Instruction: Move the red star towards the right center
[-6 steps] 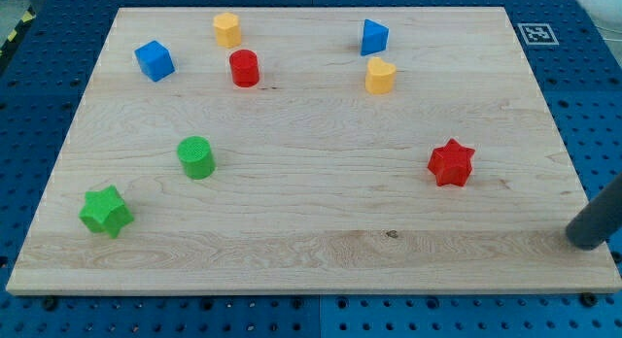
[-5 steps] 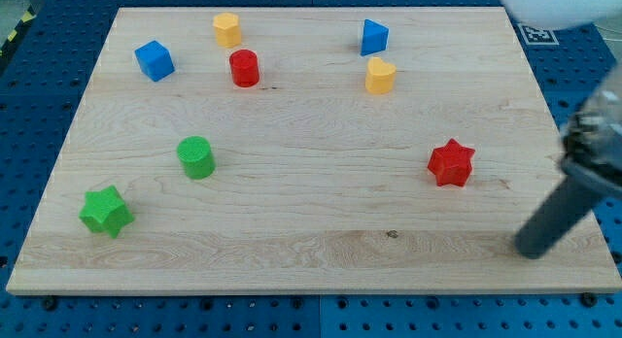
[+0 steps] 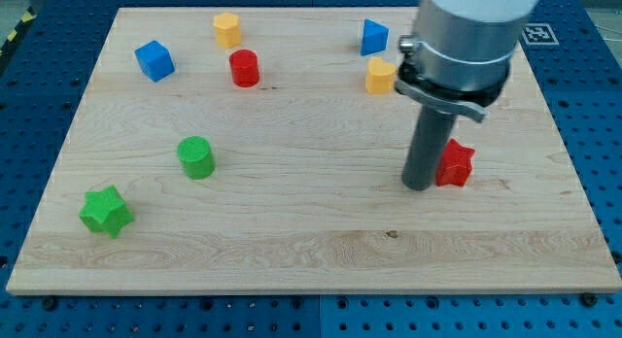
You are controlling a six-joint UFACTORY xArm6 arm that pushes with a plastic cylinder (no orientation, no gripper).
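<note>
Camera view. My tip (image 3: 419,186), the lower end of the straight dark rod, rests on the pale wooden board (image 3: 311,251) just at the view's left of the red star-shaped block (image 3: 455,164); the rod covers the star's left edge, so I cannot tell whether the two touch. My arm carries no claw, only this rod, so nothing is spread, pressed together or pinched. The red star lies right of the board's centre, about mid-height, with bare wood between it and the board's right edge.

Above the star, toward the view's top, a yellow rounded block (image 3: 380,76) sits just beside the grey arm housing (image 3: 466,37), and a blue angular block (image 3: 374,36) lies above it. Well apart on the left half: a red cylinder block (image 3: 244,67), a yellow block (image 3: 227,29) above it whose shape I cannot make out, and a blue cube block (image 3: 154,60) near the top-left corner. A green cylinder block (image 3: 195,156) and a green star-shaped block (image 3: 106,211) occupy the lower left. None of these lies between the red star and the right edge.
</note>
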